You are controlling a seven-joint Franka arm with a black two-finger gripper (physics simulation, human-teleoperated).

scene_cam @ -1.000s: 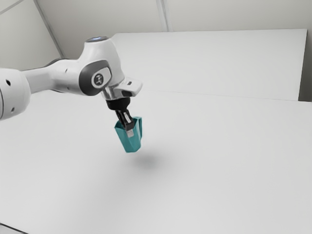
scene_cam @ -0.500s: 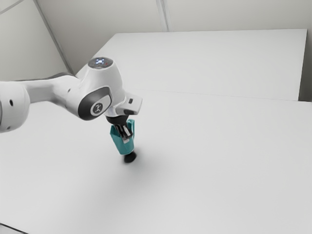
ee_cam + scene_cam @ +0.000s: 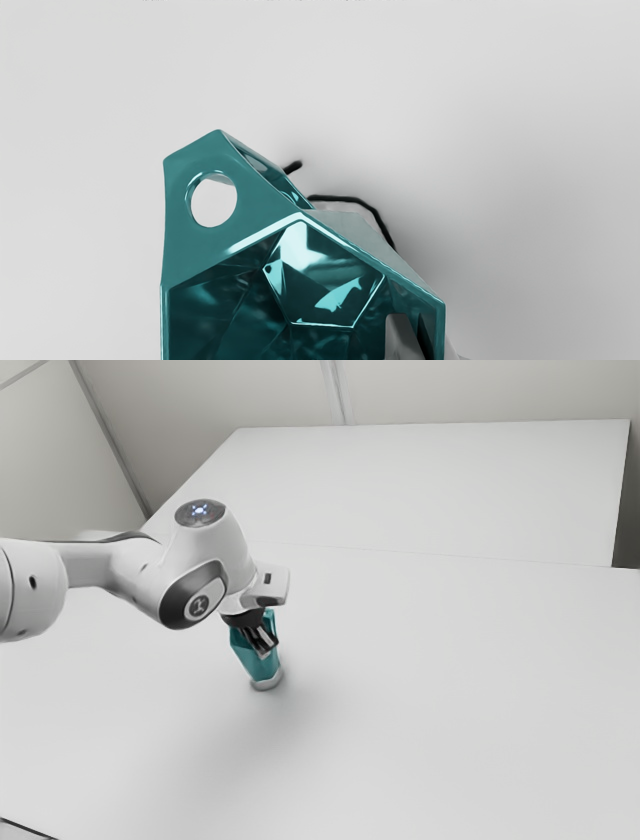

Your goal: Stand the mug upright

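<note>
You have the gripper [image 3: 264, 648] clamped on the wall of the teal mug [image 3: 257, 666], with one finger [image 3: 398, 340] inside the cup and the other against the outside. In the exterior view, your arm [image 3: 190, 565] reaches in from the left and angles down to the mug, which is low over the white tabletop [image 3: 450, 710]. The mug has its mouth up toward your gripper and its base down, but it is tilted: the mouth leans toward the exterior view's left, the base toward its right. You have a pale, dark-edged patch [image 3: 267, 683] right at the base, and I cannot tell whether the base touches the tabletop. From the wrist camera you look into the faceted inside of the mug, down to its floor [image 3: 330, 290]. Its angular handle [image 3: 175, 215], with a round hole through it, sticks out well apart from the finger inside the cup.
</note>
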